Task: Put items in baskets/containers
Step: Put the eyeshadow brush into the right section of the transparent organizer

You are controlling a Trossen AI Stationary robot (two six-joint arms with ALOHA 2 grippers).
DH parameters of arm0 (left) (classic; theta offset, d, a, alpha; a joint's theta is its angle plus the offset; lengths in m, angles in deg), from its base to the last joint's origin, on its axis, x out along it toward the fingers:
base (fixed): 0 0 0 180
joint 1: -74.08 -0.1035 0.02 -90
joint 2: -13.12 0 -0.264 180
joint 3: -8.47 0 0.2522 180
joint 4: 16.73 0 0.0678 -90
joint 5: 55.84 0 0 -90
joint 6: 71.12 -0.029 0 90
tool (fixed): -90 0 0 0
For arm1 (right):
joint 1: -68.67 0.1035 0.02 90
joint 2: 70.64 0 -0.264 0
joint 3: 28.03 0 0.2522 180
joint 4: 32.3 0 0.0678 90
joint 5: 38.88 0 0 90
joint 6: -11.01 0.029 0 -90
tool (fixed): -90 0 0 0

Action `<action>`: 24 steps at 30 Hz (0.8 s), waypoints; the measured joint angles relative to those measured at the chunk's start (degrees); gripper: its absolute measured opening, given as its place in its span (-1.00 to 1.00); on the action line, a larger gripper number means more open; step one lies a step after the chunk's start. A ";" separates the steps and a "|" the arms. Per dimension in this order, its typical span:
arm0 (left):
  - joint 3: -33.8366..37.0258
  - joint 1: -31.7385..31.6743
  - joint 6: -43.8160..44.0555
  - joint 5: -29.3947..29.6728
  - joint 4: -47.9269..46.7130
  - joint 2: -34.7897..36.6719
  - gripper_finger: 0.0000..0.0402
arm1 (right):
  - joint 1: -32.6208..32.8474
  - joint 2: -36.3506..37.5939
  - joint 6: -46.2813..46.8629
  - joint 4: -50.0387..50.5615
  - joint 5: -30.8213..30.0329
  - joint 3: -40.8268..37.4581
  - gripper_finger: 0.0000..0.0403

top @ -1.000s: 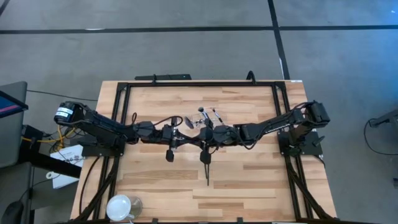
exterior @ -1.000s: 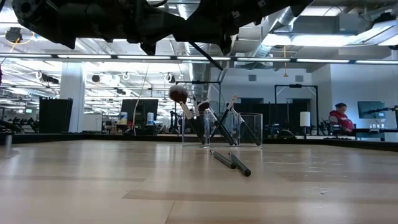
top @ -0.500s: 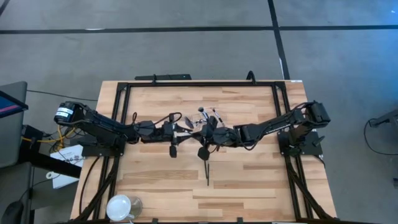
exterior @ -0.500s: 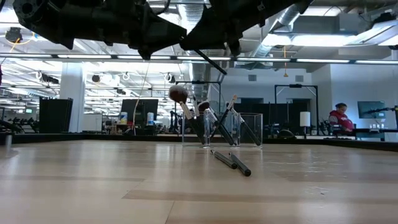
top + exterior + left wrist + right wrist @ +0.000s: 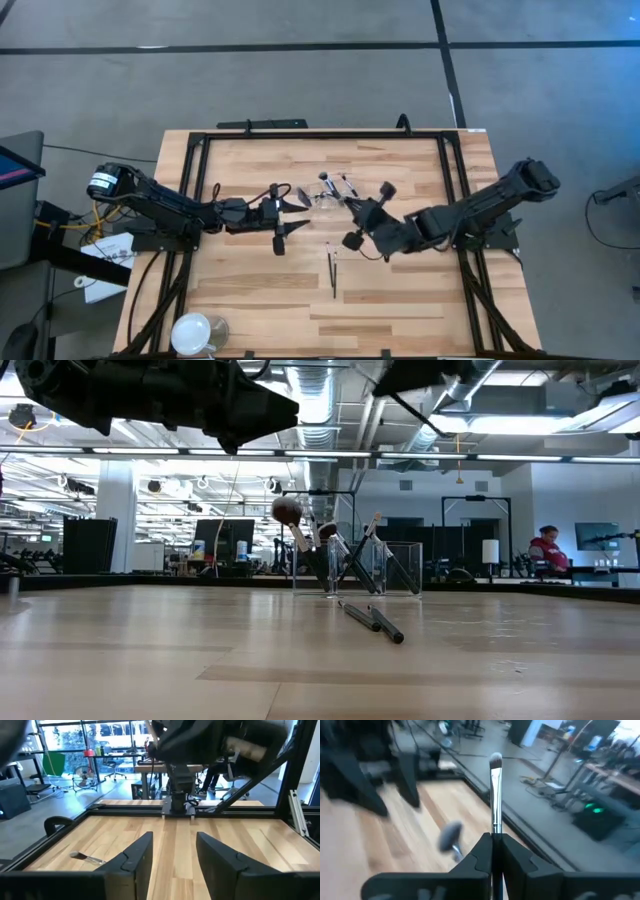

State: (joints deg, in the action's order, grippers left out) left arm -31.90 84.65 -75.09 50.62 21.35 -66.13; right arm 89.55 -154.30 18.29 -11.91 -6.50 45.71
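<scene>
Grippers: two, left gripper [image 5: 174, 840] with fingers apart, right gripper [image 5: 495, 840]
Held brush [image 5: 495, 795]: one, pinched in the right gripper
Loose brushes [image 5: 372, 621]: two side by side in the low view
Clear container [image 5: 400, 570]: one, holding several brushes, number unclear
White dish [image 5: 193, 332]: one
Person [image 5: 548, 550]: one

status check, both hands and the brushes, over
Right hand shut on a slim silver-ferruled makeup brush, lifted. Left hand open, empty, above table. Two dark brushes loose on wood; clear plastic container unobstructed.

Pale wooden table [image 5: 400, 290], smooth; clear glossy plastic tray [image 5: 357, 568]; matt dark brushes [image 5: 372, 621].
</scene>
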 joint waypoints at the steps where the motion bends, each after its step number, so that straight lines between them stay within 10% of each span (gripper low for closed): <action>1: 0.00 0.00 -0.01 0.04 0.00 0.00 -0.26 | 0.52 0.40 -0.23 0.72 -1.08 -1.17 -0.94; 9: 0.00 -0.02 0.00 -0.17 0.02 0.00 -0.26 | -3.49 7.50 -0.44 -13.62 0.15 -16.12 -0.92; 16: 0.00 -0.02 0.00 -2.64 0.04 0.00 -0.26 | -13.21 8.89 -14.64 -60.50 29.61 -37.04 -0.95; 24: 0.00 -0.26 0.00 -2.88 0.35 0.00 -0.26 | -22.89 -3.21 -11.29 -89.50 37.95 -47.03 -0.96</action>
State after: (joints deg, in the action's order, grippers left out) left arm -31.90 84.39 -75.09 47.74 21.70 -66.13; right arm 66.66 -157.50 7.00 -101.41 31.45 -1.32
